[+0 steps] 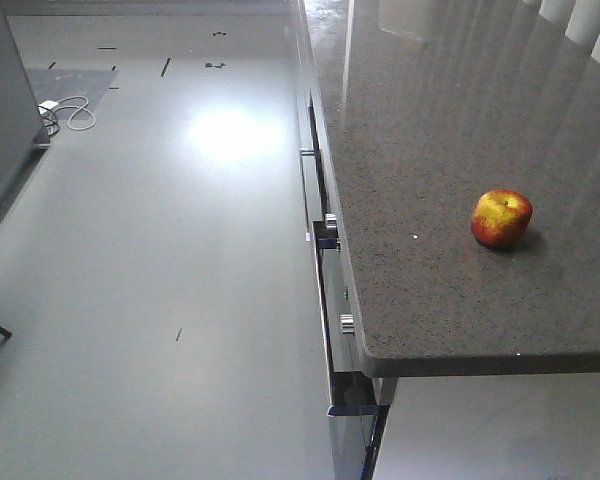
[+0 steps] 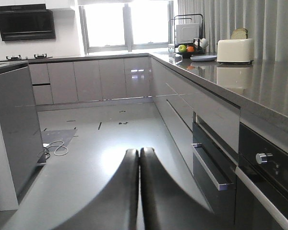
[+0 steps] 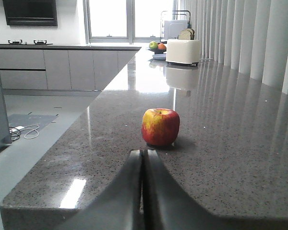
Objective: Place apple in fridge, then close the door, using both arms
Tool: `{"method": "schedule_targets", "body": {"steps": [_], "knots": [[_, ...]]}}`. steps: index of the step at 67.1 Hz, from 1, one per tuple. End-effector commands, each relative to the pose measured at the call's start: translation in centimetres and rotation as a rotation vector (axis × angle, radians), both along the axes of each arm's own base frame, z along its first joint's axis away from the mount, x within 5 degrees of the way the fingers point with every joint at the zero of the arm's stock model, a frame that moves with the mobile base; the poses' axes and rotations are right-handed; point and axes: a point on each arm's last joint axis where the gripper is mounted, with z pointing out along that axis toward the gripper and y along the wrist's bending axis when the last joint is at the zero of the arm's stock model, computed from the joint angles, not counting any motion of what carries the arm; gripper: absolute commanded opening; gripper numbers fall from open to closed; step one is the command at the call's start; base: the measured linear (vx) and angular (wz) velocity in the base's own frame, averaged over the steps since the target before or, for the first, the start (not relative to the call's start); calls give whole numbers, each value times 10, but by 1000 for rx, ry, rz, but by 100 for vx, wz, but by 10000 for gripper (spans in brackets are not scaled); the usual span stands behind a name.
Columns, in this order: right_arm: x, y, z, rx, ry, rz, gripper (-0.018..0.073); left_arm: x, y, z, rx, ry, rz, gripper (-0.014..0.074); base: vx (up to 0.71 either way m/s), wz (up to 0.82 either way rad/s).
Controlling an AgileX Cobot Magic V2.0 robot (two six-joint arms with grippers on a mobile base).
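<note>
**Fingers [image 2: 127, 187] together, left and right; apple [image 3: 160, 126] on counter [image 1: 420, 150]**

Left gripper [image 2: 139, 152] has its fingers pressed together. It hangs over the grey floor [image 1: 180, 260], with cabinet fronts [image 2: 182, 103] to its right. Right gripper [image 3: 143, 153] also has its fingers together, in front of the dark speckled counter's near edge, higher than its top. The apple stands beyond it, not touching, toward the counter's near edge. It is upright with the stem dimple on top, and it is round, so no long axis shows. Open counter lies all round it. A toaster [image 3: 183, 51] and a fruit bowl [image 3: 157, 53] stand far off, and curtains [image 3: 259, 38] line the right side. Left of the counter's edge the floor is wide, with a white cable [image 1: 72, 113] at the far left.
</note>
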Motion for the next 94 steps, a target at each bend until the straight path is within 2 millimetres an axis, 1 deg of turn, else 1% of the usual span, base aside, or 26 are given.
{"method": "schedule_targets", "body": {"steps": [1, 14, 17, 22, 25, 30, 34, 38, 40, 44, 48, 56, 64, 69, 77, 87, 94], "knots": [[-2, -1, 8, 5, -85, -5, -3, -3, 0, 13, -16, -102, -5, -6, 0, 0], [-2, -1, 9, 27, -96, -4, -3, -3, 0, 13, -16, -102, -5, -6, 0, 0], [-2, -1, 12, 66, -127, -5, -3, -3, 0, 13, -16, -102, -5, -6, 0, 0], [-3, -2, 19, 82, -189, -8, -3, -3, 0, 13, -16, -102, -5, -6, 0, 0], [-4, -2, 24, 84, -196, -7, -3, -3, 0, 13, -16, -102, -5, -6, 0, 0], [-6, -1, 37, 86, -187, -1, -3, -3, 0, 13, -16, -102, -5, -6, 0, 0], [-7, -1, 48, 56, -139, 4, -3, -3, 0, 13, -16, -102, -5, -6, 0, 0], [-9, 0, 64, -26, -99, 1, -3, -3, 0, 13, -16, -102, -5, -6, 0, 0], [-9, 0, 72, -85, -58, -3, -3, -3, 0, 13, -16, -102, -5, -6, 0, 0], [-9, 0, 84, -148, 37, 0, -3, -3, 0, 13, -16, -102, -5, -6, 0, 0], [-7, 0, 98, -156, 110, 7, -3, -3, 0, 13, -16, -102, -5, -6, 0, 0], [1, 2, 115, -145, 283, 32, -3, -3, 0, 13, -16, -102, -5, -6, 0, 0], [16, 5, 122, -132, 464, 61, 17, -3, 0, 13, -16, -102, -5, -6, 0, 0], [28, 6, 125, -109, 555, 64, 56, -3, 0, 13, -16, -102, -5, -6, 0, 0], [51, 7, 122, -63, 690, 53, 144, -3, 0, 13, -16, -102, -5, -6, 0, 0], [78, 9, 110, -26, 817, 39, 307, -3, 0, 13, -16, -102, -5, -6, 0, 0], [91, 9, 101, -17, 876, 34, 420, -3, 0, 13, -16, -102, -5, -6, 0, 0]]}}
